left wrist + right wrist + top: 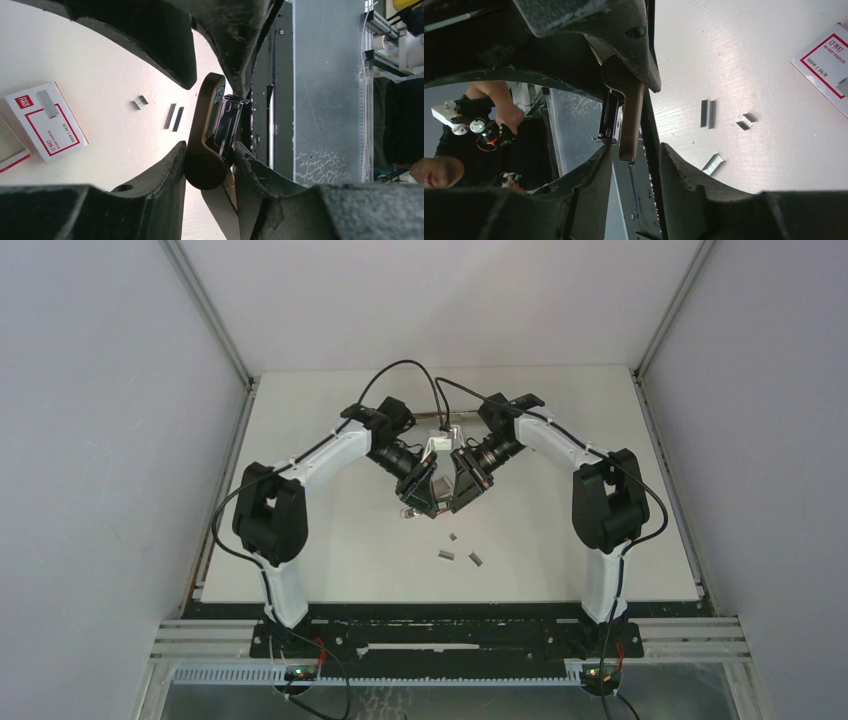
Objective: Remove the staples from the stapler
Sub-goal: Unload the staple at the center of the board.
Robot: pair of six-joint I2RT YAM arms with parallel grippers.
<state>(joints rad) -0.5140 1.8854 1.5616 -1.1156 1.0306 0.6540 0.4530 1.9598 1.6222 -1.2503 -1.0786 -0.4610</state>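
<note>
A small brown stapler (204,115) hangs above the table between both grippers, its metal magazine (227,125) swung away from the brown cover. My left gripper (210,152) is shut on its rounded hinge end. In the right wrist view the other end of the stapler (629,125) sits between the fingers of my right gripper (636,155), which stands open with a gap on one side. Short grey staples (446,555) lie on the table below, seen too as staples (173,117) and staples (707,113). Whether any remain inside the magazine is hidden.
A red-and-white staple box (46,121) lies flat behind the grippers, also visible as the box (440,443) and the box (824,62). The table's near edge (450,602) and the black base rail lie on the near side of the staples.
</note>
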